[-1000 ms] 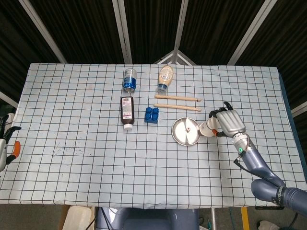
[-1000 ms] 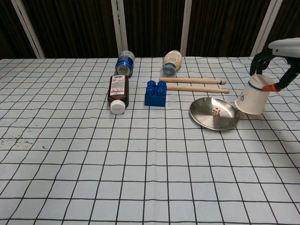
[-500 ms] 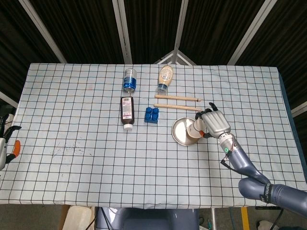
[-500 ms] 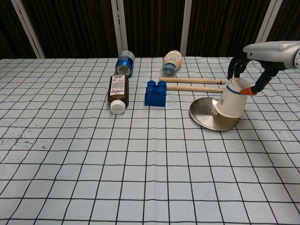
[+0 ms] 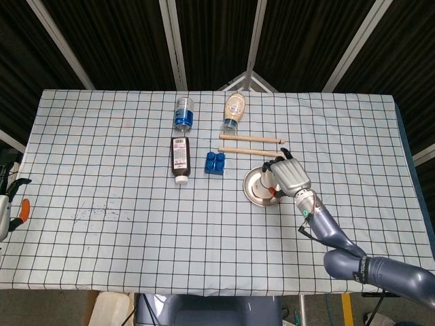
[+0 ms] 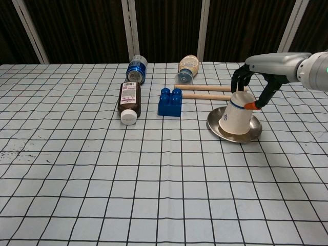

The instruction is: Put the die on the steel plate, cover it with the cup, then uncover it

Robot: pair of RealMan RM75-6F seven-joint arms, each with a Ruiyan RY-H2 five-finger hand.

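Note:
The steel plate (image 6: pixel 252 132) (image 5: pixel 252 189) lies right of centre on the checked cloth. A white paper cup (image 6: pixel 234 115) (image 5: pixel 270 181) stands upside down on it, slightly tilted, and my right hand (image 6: pixel 252 82) (image 5: pixel 288 174) grips it from above. The die is hidden, no longer visible on the plate. My left hand (image 5: pixel 8 204) hangs at the far left edge of the head view, off the table, holding nothing, fingers apart.
A blue block (image 6: pixel 170 102) sits left of the plate. Two wooden sticks (image 6: pixel 202 88) lie just behind the plate. A brown bottle (image 6: pixel 128 101), a blue drink can and a beige bottle (image 6: pixel 186 67) lie further back left.
My right hand has carried the cup leftward from beside the plate and lowered it over the plate's middle. The die, visible a second ago, is now covered.

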